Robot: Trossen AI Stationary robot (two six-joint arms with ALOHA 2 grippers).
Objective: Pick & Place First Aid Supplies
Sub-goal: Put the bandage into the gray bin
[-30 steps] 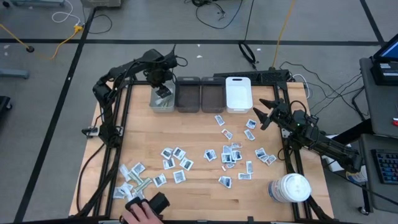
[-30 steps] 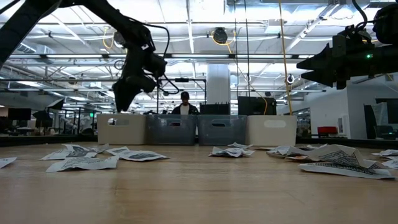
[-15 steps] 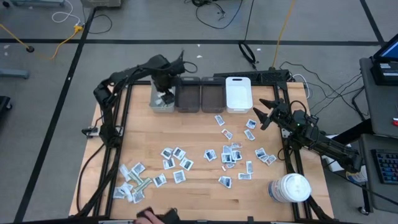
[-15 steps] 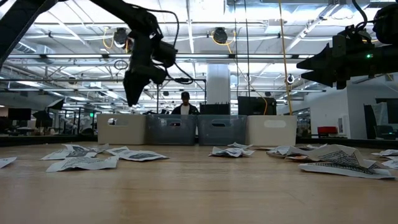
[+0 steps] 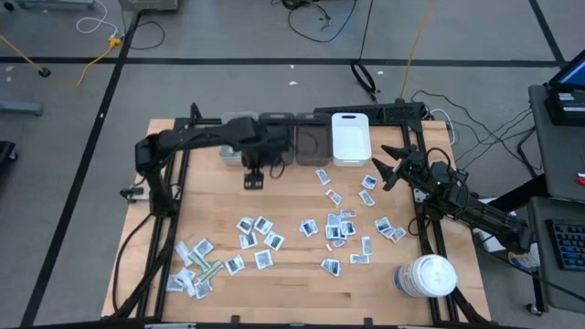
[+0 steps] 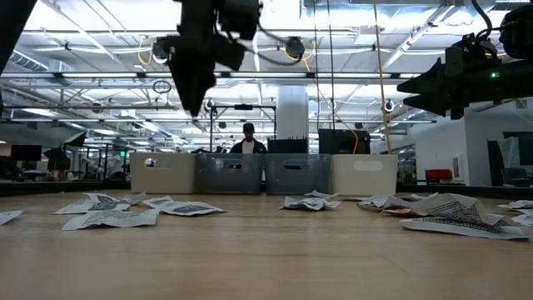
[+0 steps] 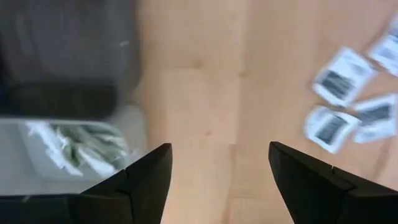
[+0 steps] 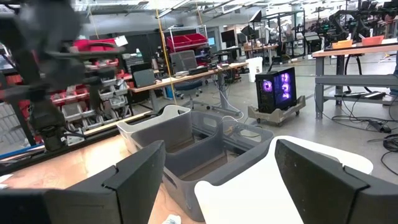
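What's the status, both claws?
Left claw open, empty, above bare wood by the bins. Right claw open, waiting. Small flat white printed sachets scattered.

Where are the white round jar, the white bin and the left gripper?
white round jar (image 5: pixel 426 276), high view, on its lid.
white bin (image 5: pixel 349 138), high view, on its top face.
left gripper (image 5: pixel 253 179), high view, midway between its open fingertips.

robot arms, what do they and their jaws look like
Both arms are dark, almost black, built of slim jointed links with black cables looped along them. The left gripper ends in two flat, wedge-shaped matte black jaws with angled edges. The right gripper has the same broad dark jaws, and a small green light shows on its wrist in the low view.
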